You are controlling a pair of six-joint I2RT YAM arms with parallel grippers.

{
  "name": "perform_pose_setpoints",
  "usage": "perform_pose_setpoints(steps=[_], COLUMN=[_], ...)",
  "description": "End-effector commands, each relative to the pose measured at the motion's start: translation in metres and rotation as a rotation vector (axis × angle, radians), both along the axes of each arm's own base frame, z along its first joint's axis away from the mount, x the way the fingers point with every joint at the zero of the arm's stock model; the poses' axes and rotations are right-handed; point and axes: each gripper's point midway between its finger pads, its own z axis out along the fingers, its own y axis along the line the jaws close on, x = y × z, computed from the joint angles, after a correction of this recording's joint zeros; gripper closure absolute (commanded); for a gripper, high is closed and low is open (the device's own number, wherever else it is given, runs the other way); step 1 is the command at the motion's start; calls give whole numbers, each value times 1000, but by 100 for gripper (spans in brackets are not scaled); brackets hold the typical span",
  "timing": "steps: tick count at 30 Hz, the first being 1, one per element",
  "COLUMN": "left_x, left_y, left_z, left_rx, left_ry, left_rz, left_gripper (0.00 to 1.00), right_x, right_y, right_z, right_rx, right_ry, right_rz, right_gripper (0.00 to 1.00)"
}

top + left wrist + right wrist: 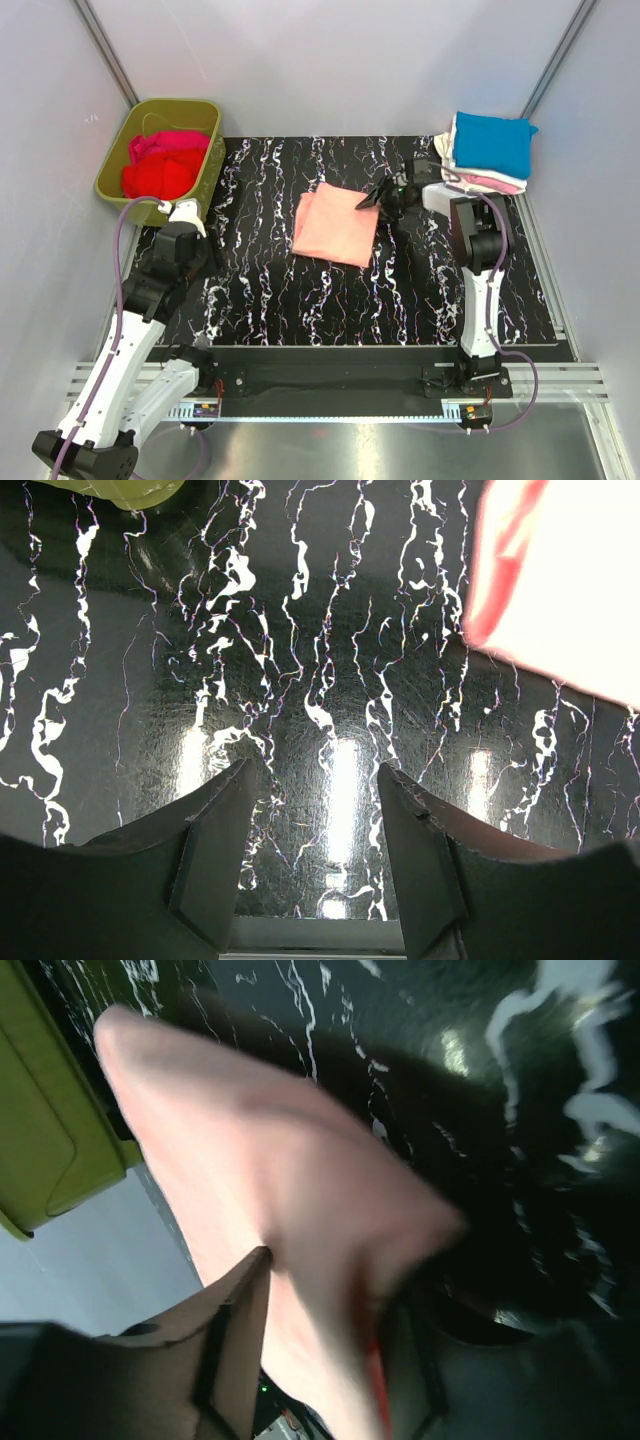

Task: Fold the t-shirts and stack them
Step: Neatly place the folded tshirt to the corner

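A folded salmon-pink t-shirt (335,228) lies in the middle of the black marbled mat. My right gripper (372,197) is closing on its far right edge. In the right wrist view the shirt (290,1200) runs between the fingers (235,1330), blurred. My left gripper (190,240) hovers over the mat's left side, open and empty. In the left wrist view its jaws (315,810) stand apart over bare mat, with the shirt (560,570) at the top right. A stack with a bright blue t-shirt (492,143) over cream and pink ones (490,183) sits at the back right.
An olive-green tub (213,155) at the back left holds red (160,175) and magenta (170,140) t-shirts. It also shows in the right wrist view (45,1150) and the left wrist view (130,490). Grey walls enclose the table.
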Motion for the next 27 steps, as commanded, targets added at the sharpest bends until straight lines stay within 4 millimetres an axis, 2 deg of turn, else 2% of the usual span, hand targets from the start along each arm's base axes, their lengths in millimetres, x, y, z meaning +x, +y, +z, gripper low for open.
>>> perform_pose_setpoints(steps=[1, 3, 5, 6, 7, 8, 11, 12, 14, 16, 17, 18, 20, 21, 23, 24, 26, 27], left_x=[9, 9, 9, 9, 9, 9, 7, 7, 3, 0, -2, -3, -4, -5, -3, -2, -1, -1], left_y=[1, 1, 1, 2, 2, 2, 2, 2, 3, 4, 5, 5, 7, 6, 6, 5, 4, 5], left_z=[9, 9, 9, 9, 10, 10, 12, 13, 16, 22, 23, 23, 25, 26, 23, 23, 20, 19], left_rx=[-4, -5, -4, -4, -4, -5, -6, -7, -9, -16, -12, -12, -15, -20, -21, -21, -18, -12], left_ry=[-51, -51, -48, -51, -53, -54, -59, -62, -56, -67, -67, -70, -78, -84, -93, -100, -95, -90], left_rz=[14, 16, 16, 17, 17, 20, 20, 20, 22, 21, 20, 21, 32, 26, 28, 26, 18, 18], left_gripper=[43, 43, 43, 43, 43, 43, 43, 43, 44, 44, 43, 43, 43, 43, 43, 43, 43, 43], right_x=[-14, -10, -3, 5, 8, 10, 23, 30, 31, 39, 36, 41, 43, 51, 51, 61, 62, 71], right_y=[17, 18, 21, 19, 18, 17, 7, 4, -8, -19, -31, -37, -58, -68, -82, -92, -106, -115], right_z=[-44, -39, -24, -10, -1, 7, 47, 70, 80, 102, 100, 113, 115, 127, 132, 143, 148, 158], right_rx=[1, 14, 45, 59, 68, 70, 52, 35, -10, -61, -102, -127, -214, -262, -340, -387, -456, -498], right_ry=[90, 62, 0, -36, -54, -67, -154, -223, -229, -299, -289, -319, -327, -360, -372, -406, -416, -444], right_rz=[-47, -42, -17, -11, 0, 6, 26, 47, 48, 60, 71, 68, 59, 40, 56, 37, 64, 50], right_gripper=[50, 63, 80, 95, 100, 100, 100, 100, 100, 100, 100, 100, 100, 100, 100, 100, 100, 100])
